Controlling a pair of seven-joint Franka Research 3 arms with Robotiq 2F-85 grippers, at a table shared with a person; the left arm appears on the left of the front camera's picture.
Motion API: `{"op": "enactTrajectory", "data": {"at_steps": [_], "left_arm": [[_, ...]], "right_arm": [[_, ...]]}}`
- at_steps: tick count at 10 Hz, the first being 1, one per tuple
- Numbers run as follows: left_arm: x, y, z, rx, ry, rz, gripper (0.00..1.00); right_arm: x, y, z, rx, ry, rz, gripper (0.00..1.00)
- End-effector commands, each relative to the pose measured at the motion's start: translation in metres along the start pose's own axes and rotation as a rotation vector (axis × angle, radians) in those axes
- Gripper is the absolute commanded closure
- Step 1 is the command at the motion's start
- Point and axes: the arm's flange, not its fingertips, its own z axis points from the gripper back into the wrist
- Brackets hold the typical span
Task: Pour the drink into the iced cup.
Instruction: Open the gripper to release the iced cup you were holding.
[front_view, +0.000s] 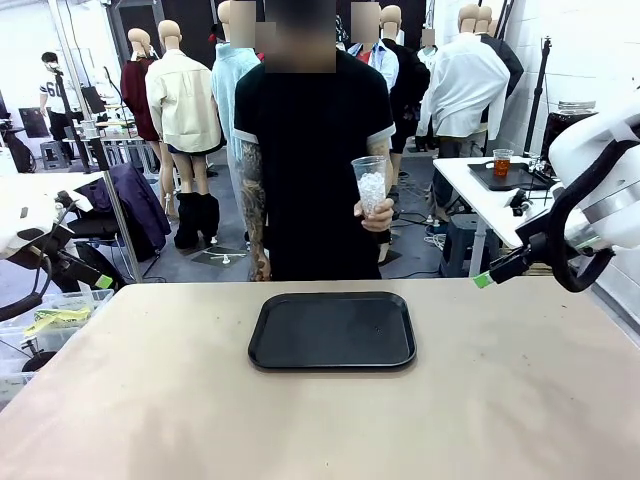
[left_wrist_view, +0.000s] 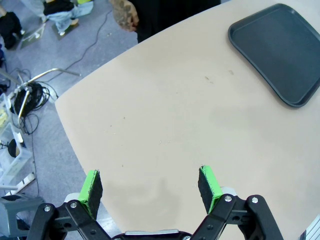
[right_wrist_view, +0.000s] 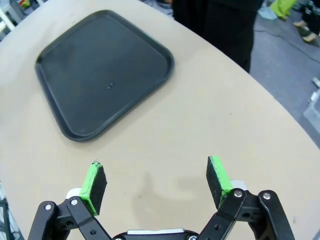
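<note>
Across the tabletop (front_view: 500, 400), the person's hand (front_view: 378, 212) holds the iced cup (front_view: 370, 185) above the tray (front_view: 332, 330). Likely thin, crushable plastic: grip mid-wall, lightly. Left claw (left_wrist_view: 150, 187) and right claw (right_wrist_view: 156, 181) spread, empty.

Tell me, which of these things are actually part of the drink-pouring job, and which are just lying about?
Part of the job:
- iced cup, held in the person's hand
- cup of amber drink on the far white table
- black tray on the table
- left gripper and right gripper, both open and empty

Just about:
- cables on the floor
</note>
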Motion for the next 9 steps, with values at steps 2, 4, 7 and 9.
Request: {"op": "enactTrajectory", "data": {"at_steps": [2, 4, 7, 9], "left_arm": [[0.000, 0.001, 0.001, 0.002, -0.002, 0.000, 0.00], [0.000, 0.001, 0.001, 0.002, -0.002, 0.000, 0.00], [0.000, 0.001, 0.001, 0.002, -0.002, 0.000, 0.00], [0.000, 0.001, 0.001, 0.002, -0.002, 0.000, 0.00]], "right_arm": [[-0.016, -0.001, 0.033, -0.133, 0.045, -0.085, 0.00], [-0.032, -0.006, 0.057, -0.193, 0.033, -0.152, 0.00], [-0.036, -0.015, 0.059, -0.192, 0.007, -0.137, 0.00], [-0.036, -0.015, 0.059, -0.192, 0.007, -0.137, 0.00]]}}
